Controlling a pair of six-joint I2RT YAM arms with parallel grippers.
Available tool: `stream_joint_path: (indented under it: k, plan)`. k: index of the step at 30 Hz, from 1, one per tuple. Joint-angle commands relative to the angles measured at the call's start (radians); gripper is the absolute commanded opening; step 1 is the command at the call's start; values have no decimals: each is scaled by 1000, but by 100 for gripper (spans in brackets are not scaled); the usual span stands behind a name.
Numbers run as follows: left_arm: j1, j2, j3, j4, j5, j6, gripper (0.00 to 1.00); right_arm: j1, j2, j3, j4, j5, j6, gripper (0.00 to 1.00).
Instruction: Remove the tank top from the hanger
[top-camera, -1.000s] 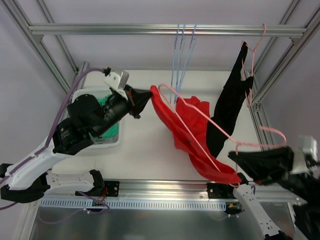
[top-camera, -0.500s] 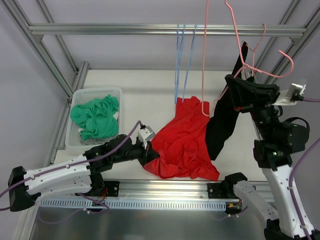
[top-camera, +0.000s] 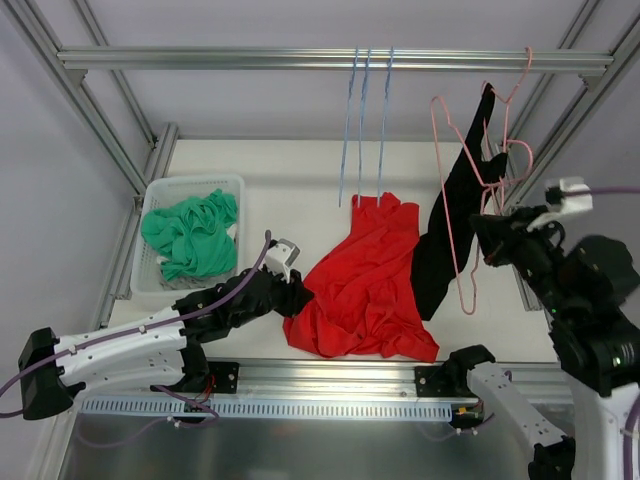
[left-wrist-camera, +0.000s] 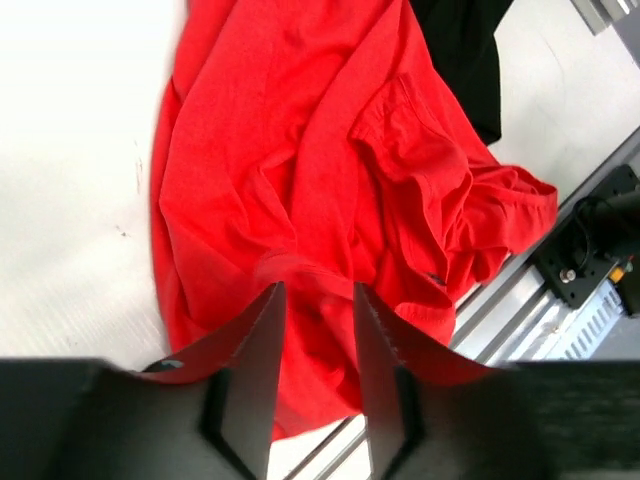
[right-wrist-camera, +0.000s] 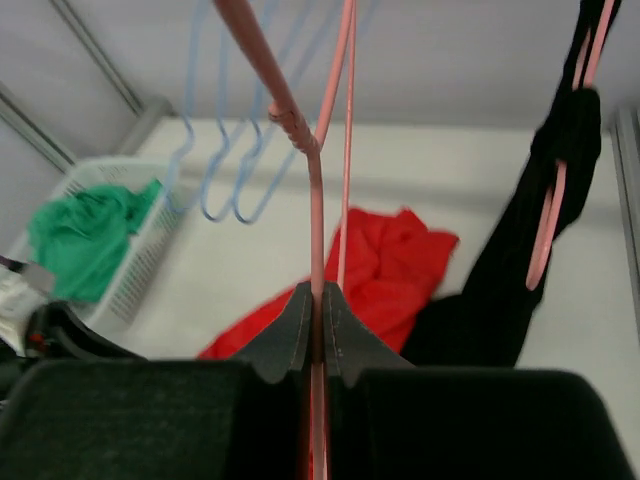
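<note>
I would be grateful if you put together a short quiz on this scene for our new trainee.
1. True or false: the red tank top is hanging on the pink hanger.
2. What is the right gripper shut on? A the red tank top; B the pink hanger; C nothing.
3. Fill in the gap: the green cloth lies in the white ____.

Key
1. False: it lies crumpled on the table, clear of the hanger.
2. B.
3. basket.
</note>
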Motion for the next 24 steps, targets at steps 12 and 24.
stream_joint_path:
  k: [12,24]
  plan:
    - [3,26,100,-101,4,-20,99,-7,729,631,-120,173,-144,0]
    - [-58,347,302,-100,-46,46,99,-44,1034,757,-121,92,-101,0]
